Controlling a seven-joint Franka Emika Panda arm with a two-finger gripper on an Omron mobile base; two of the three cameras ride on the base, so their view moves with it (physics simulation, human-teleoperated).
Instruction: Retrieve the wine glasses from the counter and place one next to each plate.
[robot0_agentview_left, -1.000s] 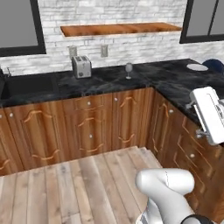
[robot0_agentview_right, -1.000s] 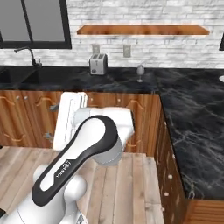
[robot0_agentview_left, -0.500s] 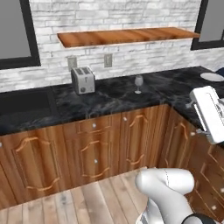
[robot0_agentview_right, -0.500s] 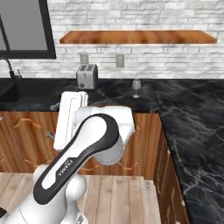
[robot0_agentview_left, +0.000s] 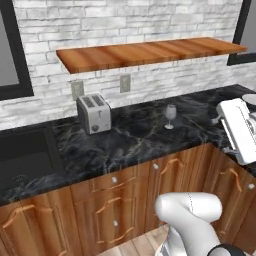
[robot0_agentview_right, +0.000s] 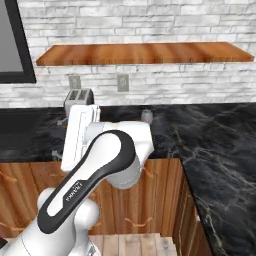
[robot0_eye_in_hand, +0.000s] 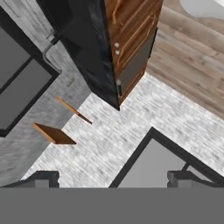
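We are on the approach, with no glass picked up yet. One wine glass stands upright on the black marble worktop, well to the right of the toaster and below the wooden wall shelf. In the right base view the same glass peeks out just behind our upper arm, near the back of the worktop. We can make out only this one glass. At the far right edge of the left base view a pale rounded rim may be a plate, but it is cut off and we cannot be sure.

Our hand is spread wide and holds nothing; its camera looks off across the room at cabinets and wall, not at the glass.

We judge the task barely begun. The next move calls for swinging the arm toward the glass, bringing the hand level with its bowl or stem, and closing gently so that the light stemmed piece does not tip.
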